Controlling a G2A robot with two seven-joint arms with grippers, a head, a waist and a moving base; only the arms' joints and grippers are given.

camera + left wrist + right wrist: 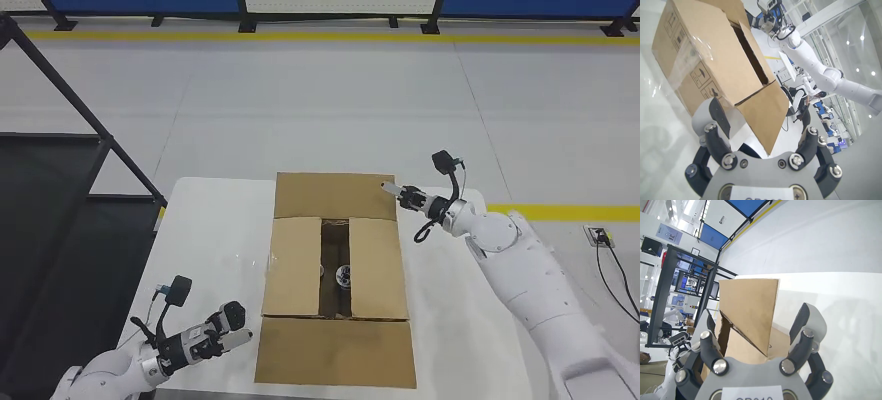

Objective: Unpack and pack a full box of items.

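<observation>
Spread wide and grasping nothing at the left gripper (761, 113), one pad (718, 115) near the near-left corner of the cardboard box (300, 270); over the white table (210, 230), at 8 o'clock from the box. Parted too at the right gripper (756, 311), straddling a corner of the far flap (747, 306), contact unclear; at 1 o'clock. Mid-table for the box, end flaps folded outward, side flaps leaving a central slot over dim items (343, 272).

A box (295, 265) sits mid-way across the table (205, 230), left gripper (246, 338) beside its near-left corner, right gripper (390, 187) at its far-right corner.
</observation>
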